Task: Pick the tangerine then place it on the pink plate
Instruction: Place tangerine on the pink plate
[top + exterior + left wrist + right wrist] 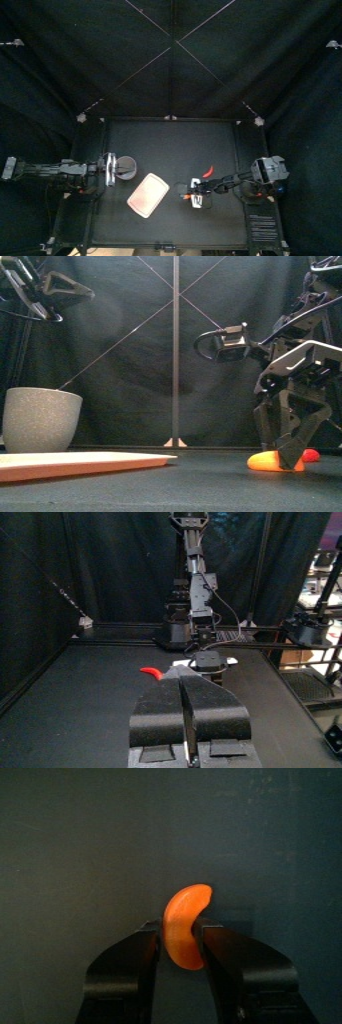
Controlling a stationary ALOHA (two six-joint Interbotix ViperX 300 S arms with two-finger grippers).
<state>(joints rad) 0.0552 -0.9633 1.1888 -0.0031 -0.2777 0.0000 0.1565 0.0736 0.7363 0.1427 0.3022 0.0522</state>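
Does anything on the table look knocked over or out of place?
Nothing stands out: the grey cup stands upright, the pink tray lies flat, and the tangerine sits between the jaws of the right gripper, a red toy beside it.

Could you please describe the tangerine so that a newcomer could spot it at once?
On the right half of the small black table, find the right gripper reaching down. Between its jaws sits the orange crescent-shaped toy tangerine segment; the small red toy beside it is red and ungripped.
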